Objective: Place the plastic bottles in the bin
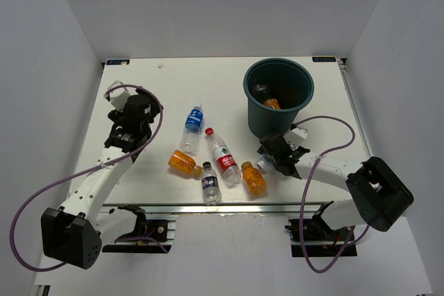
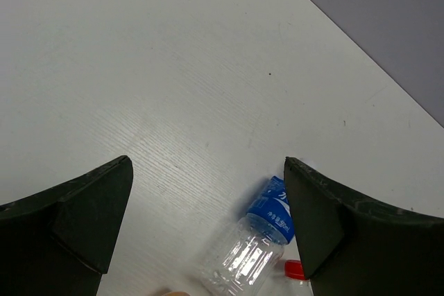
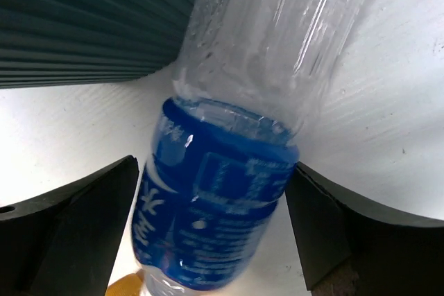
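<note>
Right gripper (image 3: pixel 211 168): fingers wide apart, straddling lying clear plastic bottle with blue label (image 3: pixel 250 53); contact unclear. Dark teal round plastic bin (image 3: pixel 83 25) just beside; orange bottle (image 1: pixel 272 104) inside. Left gripper (image 2: pixel 208 164): fingers spread, holding nothing, over white table (image 2: pixel 139 67); second clear blue-label bottle (image 2: pixel 267 216) near one finger. Red-label bottle (image 1: pixel 223 158), dark-label bottle (image 1: pixel 210 186) lie mid-table.
</note>
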`<state>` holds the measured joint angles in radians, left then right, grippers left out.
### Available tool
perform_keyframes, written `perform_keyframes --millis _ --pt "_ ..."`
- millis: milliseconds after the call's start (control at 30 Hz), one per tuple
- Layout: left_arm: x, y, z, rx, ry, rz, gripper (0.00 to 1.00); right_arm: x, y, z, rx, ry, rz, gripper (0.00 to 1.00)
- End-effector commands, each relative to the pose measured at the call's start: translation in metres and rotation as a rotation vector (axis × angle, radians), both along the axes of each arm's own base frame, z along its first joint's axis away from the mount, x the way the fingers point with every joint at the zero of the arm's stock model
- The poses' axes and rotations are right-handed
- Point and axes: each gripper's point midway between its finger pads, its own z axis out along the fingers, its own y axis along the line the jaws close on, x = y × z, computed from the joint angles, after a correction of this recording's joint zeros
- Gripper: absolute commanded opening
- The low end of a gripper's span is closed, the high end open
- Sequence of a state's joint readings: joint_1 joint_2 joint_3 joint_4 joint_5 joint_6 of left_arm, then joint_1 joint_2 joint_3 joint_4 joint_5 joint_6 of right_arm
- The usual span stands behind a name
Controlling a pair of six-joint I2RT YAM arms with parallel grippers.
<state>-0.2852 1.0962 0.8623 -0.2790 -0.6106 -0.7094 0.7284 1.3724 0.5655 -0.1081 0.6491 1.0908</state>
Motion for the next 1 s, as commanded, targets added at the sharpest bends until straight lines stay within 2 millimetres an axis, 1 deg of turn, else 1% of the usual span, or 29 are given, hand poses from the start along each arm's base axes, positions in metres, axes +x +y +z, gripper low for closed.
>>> perform_keyframes --millis 0,33,67,100,133,167,200,233,267,300,333,367,400,467,500,533,567,600,633,667,700,733,767,800,833,867,900,933,967 --pt "-0.01 0.007 0.011 -0.013 -0.033 0.032 0.98 -0.002 -0.016 -0.003 -0.016 -0.011 -0.09 0.89" --pt "-0.012 0.007 0.014 -0.02 -0.043 0.029 0.98 -0.003 -0.021 0.0 -0.014 -0.03 -0.109 0.85" --pt "-0.012 0.005 0.013 -0.025 -0.04 0.023 0.98 -0.001 -0.022 0.005 -0.003 -0.051 -0.122 0.82" --pt "-0.013 0.005 0.014 -0.031 -0.045 0.022 0.98 -0.004 -0.028 0.006 -0.007 -0.061 -0.136 0.79" --pt "-0.013 0.003 0.015 -0.037 -0.05 0.009 0.98 -0.006 -0.035 0.008 -0.019 -0.079 -0.158 0.72" --pt "-0.014 0.002 0.016 -0.039 -0.052 0.004 0.98 -0.006 -0.039 0.019 0.004 -0.115 -0.178 0.68" --pt "-0.015 0.002 0.017 -0.041 -0.054 0.001 0.98 -0.01 -0.047 0.019 0.011 -0.13 -0.212 0.64" --pt "-0.014 0.0 0.017 -0.047 -0.056 -0.008 0.98 -0.011 -0.056 0.024 -0.003 -0.16 -0.237 0.56" --pt "-0.014 -0.001 0.017 -0.046 -0.053 -0.019 0.98 -0.014 -0.062 0.037 0.012 -0.197 -0.25 0.52" --pt "-0.013 -0.003 0.016 -0.047 -0.052 -0.028 0.98 -0.017 -0.07 0.039 0.006 -0.213 -0.265 0.5" --pt "-0.013 -0.004 0.014 -0.048 -0.048 -0.035 0.98 -0.018 -0.078 0.047 -0.012 -0.245 -0.282 0.5" --pt "-0.012 -0.008 0.012 -0.054 -0.041 -0.052 0.98 -0.023 -0.086 0.058 -0.013 -0.269 -0.29 0.5" --pt "-0.012 -0.009 0.011 -0.056 -0.036 -0.057 0.98 -0.026 -0.094 0.065 -0.022 -0.284 -0.311 0.49" --pt "-0.01 -0.011 0.008 -0.057 -0.025 -0.067 0.98 -0.031 -0.114 0.094 -0.02 -0.359 -0.388 0.5" --pt "-0.009 -0.012 0.008 -0.057 -0.025 -0.071 0.98 -0.041 -0.128 0.098 -0.073 -0.345 -0.405 0.49" --pt "-0.008 -0.012 0.007 -0.057 -0.025 -0.071 0.98 -0.04 -0.136 0.122 -0.084 -0.397 -0.433 0.49" --pt "-0.007 -0.013 0.004 -0.051 -0.021 -0.077 0.98 -0.042 -0.141 0.141 -0.092 -0.435 -0.429 0.49" --pt "-0.004 -0.017 0.005 -0.06 -0.036 -0.097 0.98 -0.036 -0.139 0.163 -0.084 -0.483 -0.416 0.49" --pt "-0.002 -0.021 0.003 -0.064 -0.038 -0.113 0.98 -0.032 -0.136 0.197 -0.142 -0.509 -0.332 0.51" --pt "0.0 -0.023 -0.003 -0.059 -0.027 -0.131 0.98 -0.026 -0.13 0.218 -0.156 -0.539 -0.281 0.53" --pt "0.003 -0.029 -0.002 -0.068 -0.035 -0.162 0.98 -0.016 -0.117 0.247 -0.111 -0.606 -0.234 0.57" --pt "0.005 -0.032 -0.004 -0.065 -0.026 -0.174 0.98 -0.012 -0.114 0.265 -0.13 -0.633 -0.207 0.57" --pt "0.008 -0.034 -0.01 -0.045 -0.002 -0.193 0.98 -0.007 -0.112 0.29 -0.194 -0.651 -0.178 0.57" --pt "0.011 -0.038 -0.009 -0.039 0.001 -0.22 0.98 -0.003 -0.111 0.304 -0.214 -0.67 -0.183 0.57" --pt "0.012 -0.041 -0.011 -0.03 0.013 -0.245 0.98 0.01 -0.1 0.324 -0.209 -0.717 -0.167 0.57" --pt "0.014 -0.051 -0.015 -0.016 0.038 -0.309 0.98 0.015 -0.091 0.353 -0.272 -0.757 -0.078 0.57" --pt "0.015 -0.056 -0.017 -0.012 0.045 -0.348 0.98 0.021 -0.082 0.367 -0.283 -0.785 -0.034 0.57" --pt "0.016 -0.061 -0.019 -0.011 0.049 -0.379 0.98 0.027 -0.072 0.392 -0.262 -0.861 -0.009 0.57" --pt "0.019 -0.067 -0.017 -0.005 0.037 -0.415 0.98 0.042 -0.057 0.39 -0.362 -0.846 0.07 0.58"
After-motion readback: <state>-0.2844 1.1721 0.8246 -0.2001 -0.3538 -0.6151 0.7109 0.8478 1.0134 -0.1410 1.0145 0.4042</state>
